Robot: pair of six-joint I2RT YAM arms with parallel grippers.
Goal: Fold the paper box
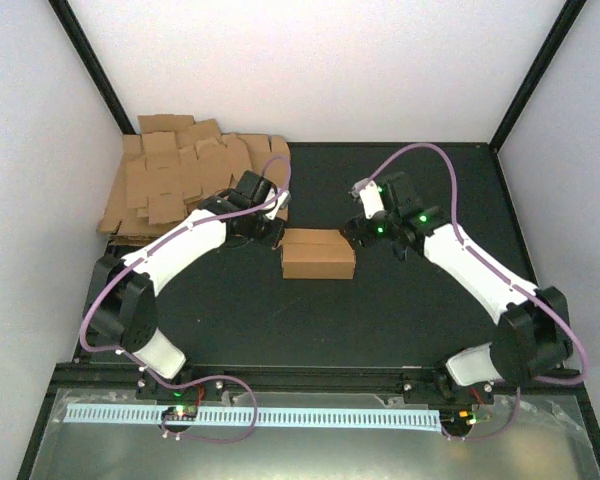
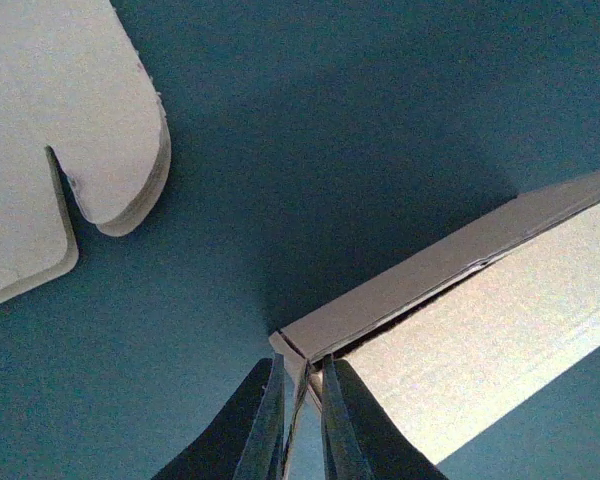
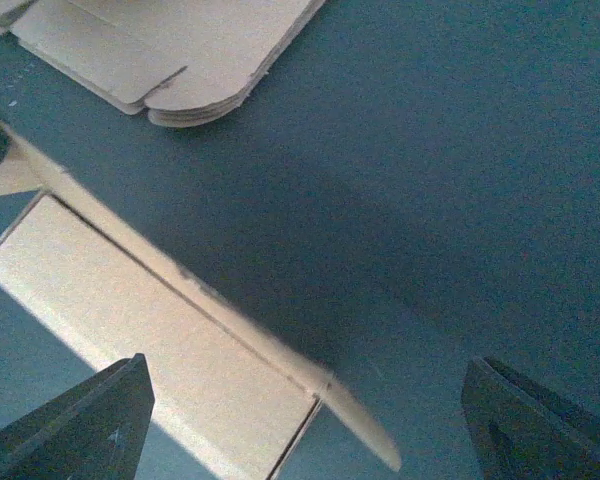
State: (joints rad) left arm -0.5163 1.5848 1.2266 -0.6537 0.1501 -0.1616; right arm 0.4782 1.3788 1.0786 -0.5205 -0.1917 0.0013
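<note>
The paper box [image 1: 318, 253] lies mid-table as a small oblong brown carton. My left gripper [image 1: 273, 238] is at its left end. In the left wrist view its jaws [image 2: 302, 368] are shut on a thin end flap at the corner of the box [image 2: 480, 330]. My right gripper [image 1: 358, 232] is at the box's right end, open. In the right wrist view the fingers [image 3: 90, 420] stand wide apart over that end of the box [image 3: 150, 320]. A loose end flap [image 3: 365, 425] sticks out between them, untouched.
A thick pile of brown die-cut cardboard sheets [image 1: 175, 170] lies at the back left, partly off the dark mat [image 1: 430, 300]. Its edge shows in both wrist views [image 2: 50, 120] [image 3: 180, 50]. White walls close in the left, back and right.
</note>
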